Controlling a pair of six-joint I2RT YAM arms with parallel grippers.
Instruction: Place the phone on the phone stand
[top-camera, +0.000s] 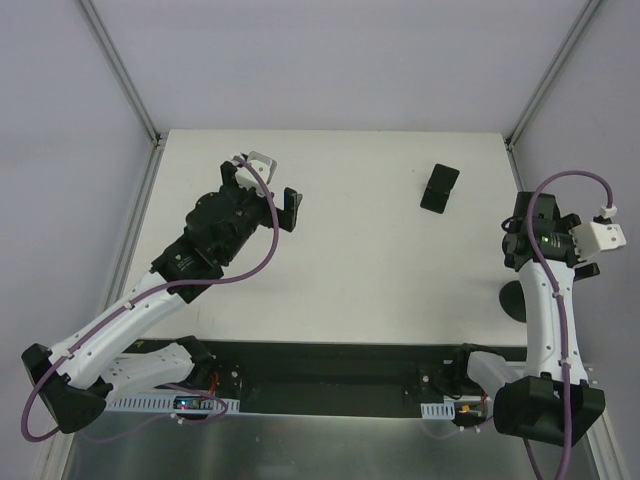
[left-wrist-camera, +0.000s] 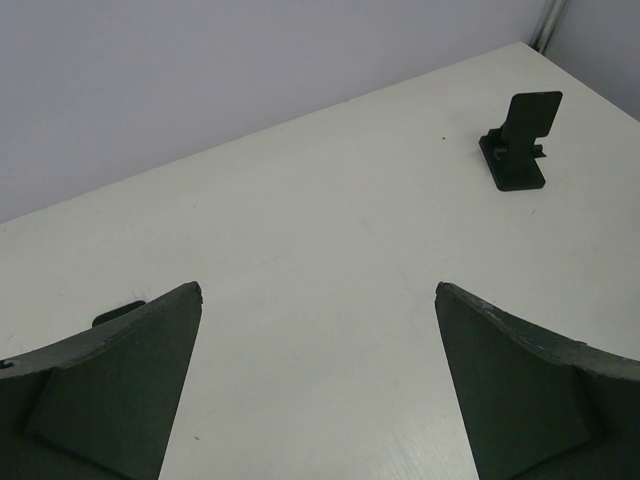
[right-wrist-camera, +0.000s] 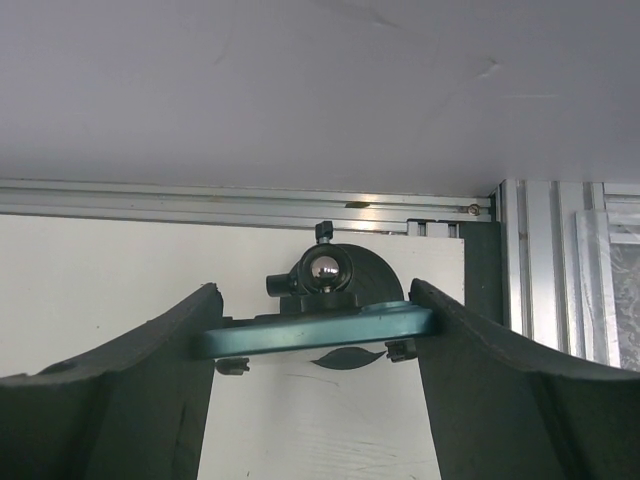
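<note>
The phone (right-wrist-camera: 315, 332) shows edge-on in the right wrist view as a slim dark slab with a teal rim. My right gripper (right-wrist-camera: 315, 290) is shut on it, one finger against each end, at the table's right edge (top-camera: 523, 238). The phone is held level above the table. The phone stand (top-camera: 440, 187) is a small matte black stand with a tilted back plate, at the far right of the table. It also shows in the left wrist view (left-wrist-camera: 520, 140). My left gripper (top-camera: 268, 188) hangs open and empty over the table's left half, its fingers (left-wrist-camera: 120, 380) wide apart.
A black ball-joint mount on a round base (right-wrist-camera: 330, 275) stands just behind the phone, with small clips below it; its base shows by the right arm (top-camera: 513, 300). An aluminium frame rail (right-wrist-camera: 250, 205) runs along the table edge. A small dark edge (left-wrist-camera: 118, 312) pokes out behind my left finger.
</note>
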